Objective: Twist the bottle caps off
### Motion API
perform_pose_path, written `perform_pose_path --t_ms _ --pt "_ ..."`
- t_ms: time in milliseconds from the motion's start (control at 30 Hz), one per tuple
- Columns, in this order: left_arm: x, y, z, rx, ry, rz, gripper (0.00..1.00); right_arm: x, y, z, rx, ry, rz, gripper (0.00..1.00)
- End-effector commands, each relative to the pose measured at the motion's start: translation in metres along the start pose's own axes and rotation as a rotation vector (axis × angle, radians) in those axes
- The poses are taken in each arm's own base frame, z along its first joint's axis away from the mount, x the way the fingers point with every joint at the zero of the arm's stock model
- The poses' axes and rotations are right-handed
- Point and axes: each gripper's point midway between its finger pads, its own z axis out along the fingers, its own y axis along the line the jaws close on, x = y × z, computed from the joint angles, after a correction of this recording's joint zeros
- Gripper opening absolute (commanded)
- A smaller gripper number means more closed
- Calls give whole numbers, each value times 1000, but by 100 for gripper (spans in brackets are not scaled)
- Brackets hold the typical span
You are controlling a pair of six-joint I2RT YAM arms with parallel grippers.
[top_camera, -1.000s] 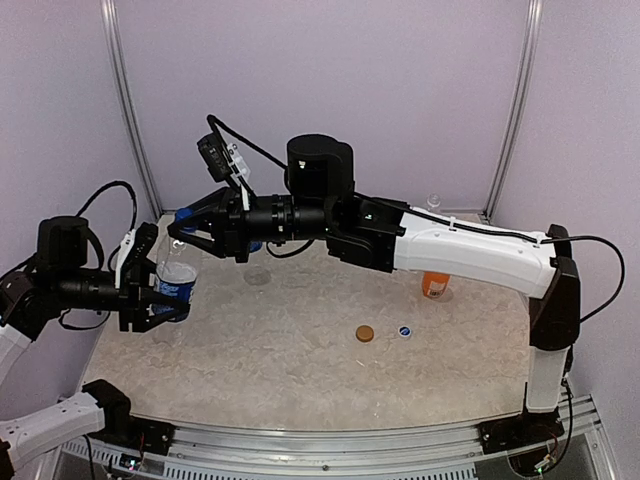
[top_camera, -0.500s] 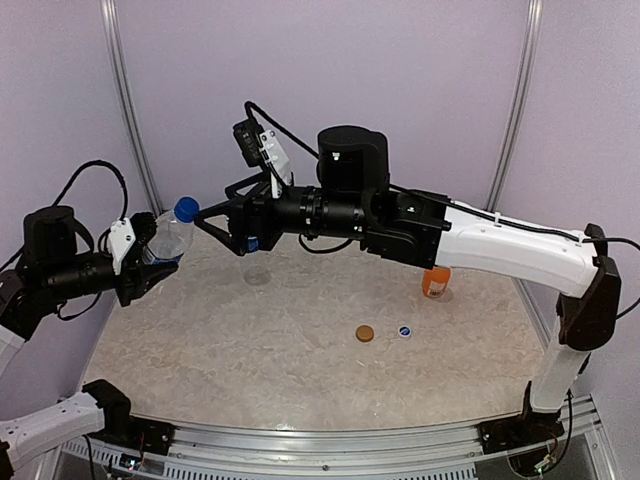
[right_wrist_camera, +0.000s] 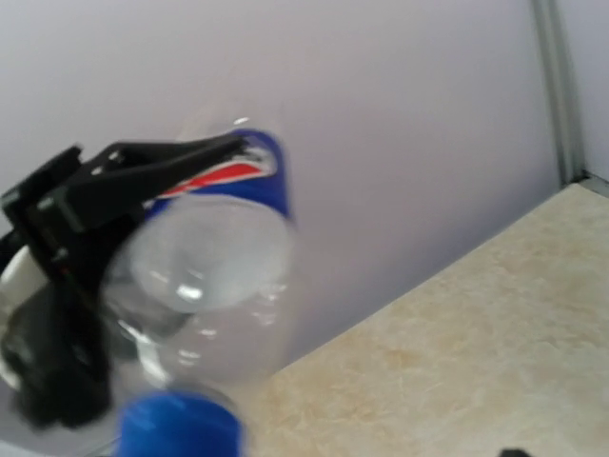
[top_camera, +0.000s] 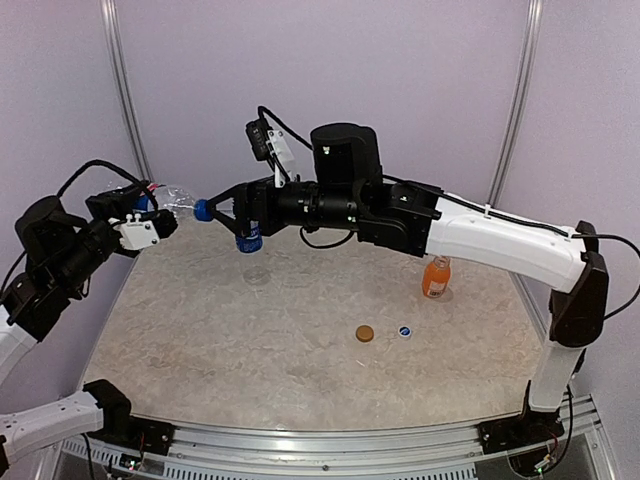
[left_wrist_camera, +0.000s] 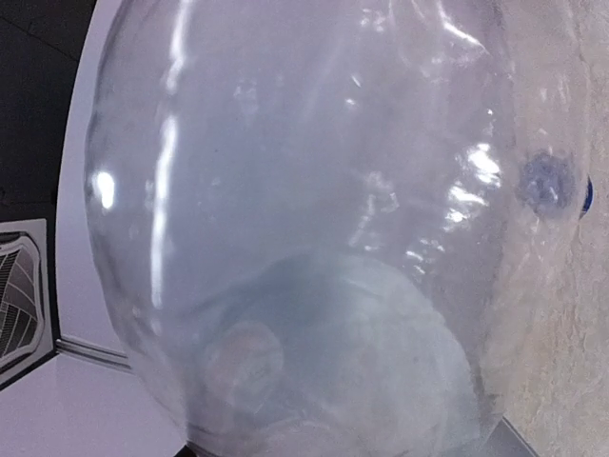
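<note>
A brown cap (top_camera: 365, 333) and a loose blue cap (top_camera: 404, 331) lie far from both jaws, while the left gripper (top_camera: 150, 218) clamps a bottle (top_camera: 176, 197) whose fitted cap (top_camera: 201, 209), not yet unscrewed, sits just beside the spread jaws of the right gripper (top_camera: 222, 220).

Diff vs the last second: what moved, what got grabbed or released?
The left claw raised the clear bottle higher and tipped it from upright to roughly sideways, blue cap toward the right claw, which opened and drew back rightward. Unchanged: the left grip on the bottle, the orange bottle, the brown cap and the loose blue cap.
</note>
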Motion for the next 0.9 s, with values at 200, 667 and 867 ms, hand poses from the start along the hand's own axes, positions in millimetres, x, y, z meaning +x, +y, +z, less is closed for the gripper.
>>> perform_pose_path --t_ms 200,667,867 --pt "2 -1 5 -30 40 150 34 13 13 24 -130 14 63 58" --pt "-3 -21 -4 99 9 50 33 27 21 28 -192 74 -8 0" --pt "-36 -83 -65 622 -96 -365 28 79 68 12 -171 204 -688 0"
